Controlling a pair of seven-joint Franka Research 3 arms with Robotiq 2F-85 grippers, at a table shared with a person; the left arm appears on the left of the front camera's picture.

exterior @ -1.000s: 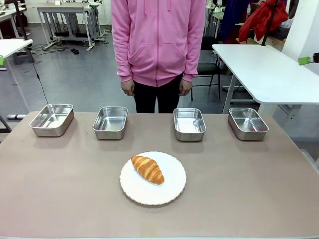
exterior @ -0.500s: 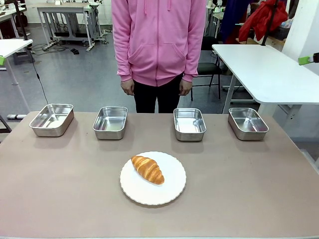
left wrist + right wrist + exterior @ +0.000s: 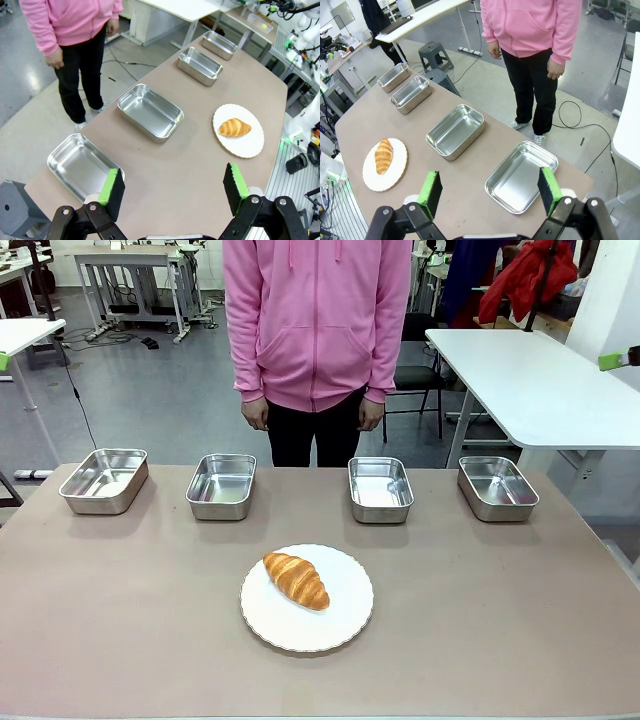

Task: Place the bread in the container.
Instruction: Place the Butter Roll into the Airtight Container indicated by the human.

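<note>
See bread (image 3: 296, 580) on white plate (image 3: 345, 618) mid tabletop (image 3: 500, 640), four steel pans (image 3: 220, 510) in row behind. Find L fingers (image 3: 111, 187) & R fingers (image 3: 430, 192) spread wide, empty.

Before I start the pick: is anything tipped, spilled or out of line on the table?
Nothing stands out. The croissant lies whole on the white plate, and the four steel pans sit upright and empty in a row beyond it, with no spills.

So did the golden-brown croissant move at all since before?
No. The golden-brown croissant lies on the same spot of the round white plate, just left of the plate's middle, as before.
</note>
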